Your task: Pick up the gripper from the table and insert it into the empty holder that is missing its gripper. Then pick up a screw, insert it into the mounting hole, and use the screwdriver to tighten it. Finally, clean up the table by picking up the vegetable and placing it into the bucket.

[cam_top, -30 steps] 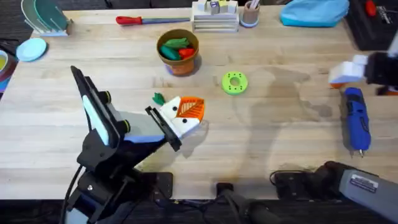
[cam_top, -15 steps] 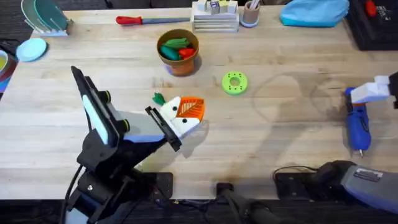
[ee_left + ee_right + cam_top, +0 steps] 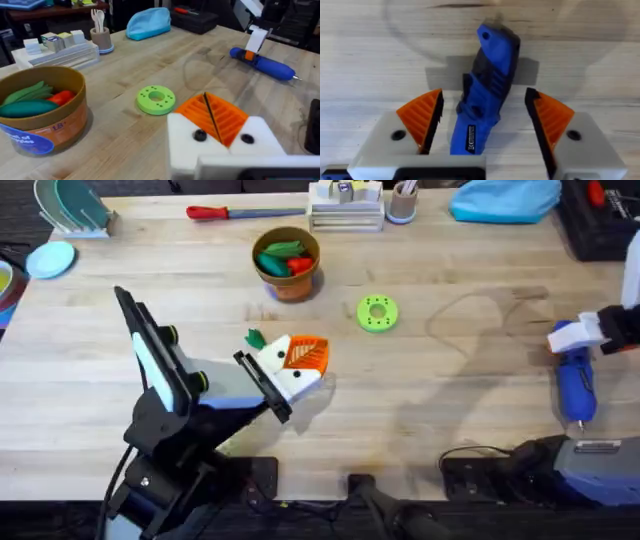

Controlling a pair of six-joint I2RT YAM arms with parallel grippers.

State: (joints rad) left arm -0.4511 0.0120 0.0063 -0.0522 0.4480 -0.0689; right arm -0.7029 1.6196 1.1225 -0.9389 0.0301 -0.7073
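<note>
On the pale wooden table (image 3: 440,395), the right gripper (image 3: 485,117) hangs spread wide astride the blue electric screwdriver (image 3: 487,80), handle running lengthwise between its orange pads (image 3: 422,117), left gripper (image 3: 212,125) closed far off.

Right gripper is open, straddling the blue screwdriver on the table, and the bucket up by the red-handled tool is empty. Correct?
Not quite. The bucket is not empty: it holds green and red toy vegetables, as the overhead and left wrist views show. The rest stands: the right gripper is open, straddling the blue screwdriver.
</note>
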